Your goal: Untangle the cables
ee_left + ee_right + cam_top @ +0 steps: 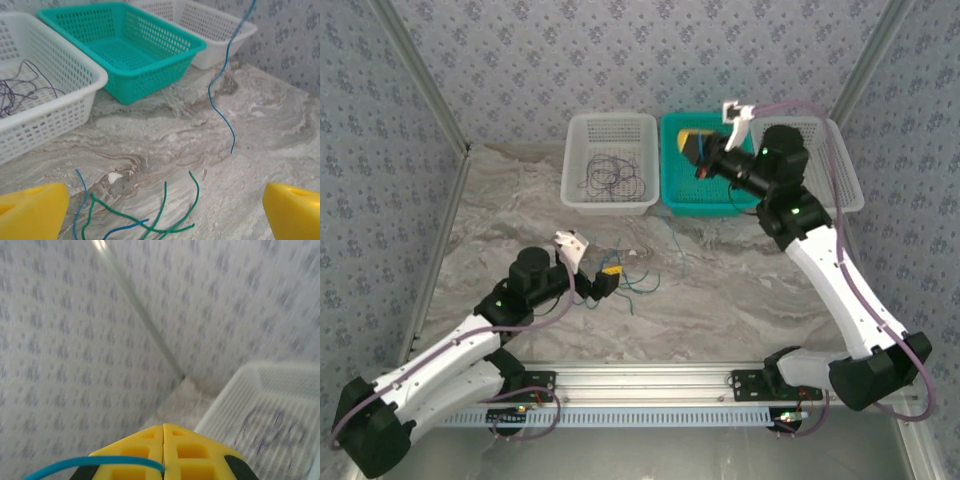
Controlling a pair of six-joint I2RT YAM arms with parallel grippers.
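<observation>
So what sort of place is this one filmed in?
Likely a lab robot cell, not a home: patterned backdrop walls box in a marble-look table, a metal rail carries the arm bases, and plastic baskets line the back.

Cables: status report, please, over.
Left gripper: jaws open, near green cable. Right gripper: jaws shut on blue cable, lifted. Dark cable in white basket.

No readable text, labels or numbers anywhere.
</observation>
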